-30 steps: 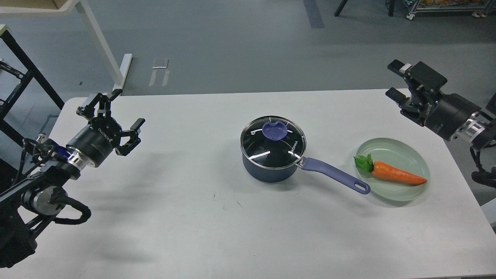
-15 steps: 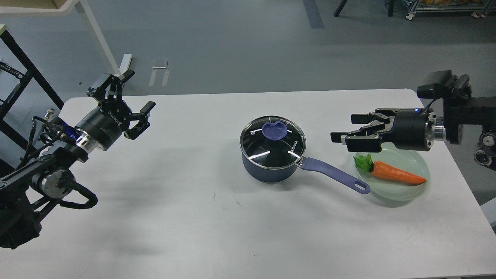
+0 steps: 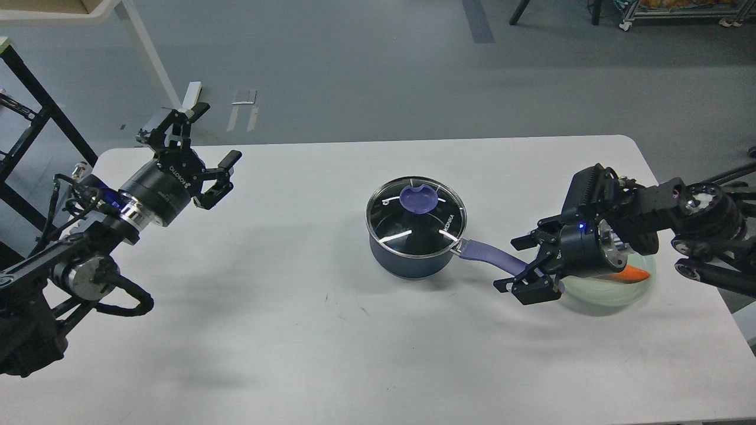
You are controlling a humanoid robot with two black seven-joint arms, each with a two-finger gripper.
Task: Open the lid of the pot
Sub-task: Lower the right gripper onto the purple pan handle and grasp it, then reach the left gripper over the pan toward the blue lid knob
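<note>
The pot (image 3: pixel 413 260) sits a little right of the frame's centre on the white table (image 3: pixel 295 330), with the lid (image 3: pixel 416 216) seated flat on its rim and the flat purple-blue knob (image 3: pixel 419 198) toward the upper part of the glass. The pot's long handle (image 3: pixel 487 256) runs out toward the lower right.

The right gripper (image 3: pixel 517 265) is at the right of the frame, low over the table, with its jaws spread on either side of the far end of the handle: one finger above it, one below. I cannot tell whether either finger touches the handle. Just behind that gripper, a pale green plate (image 3: pixel 614 292) lies partly hidden by the arm, and only the orange tip of a carrot (image 3: pixel 636 273) shows on it.

The left gripper (image 3: pixel 204 144) hangs at the upper left of the frame, above the table's far left corner, well apart from the pot, its jaws spread and holding nothing
</note>
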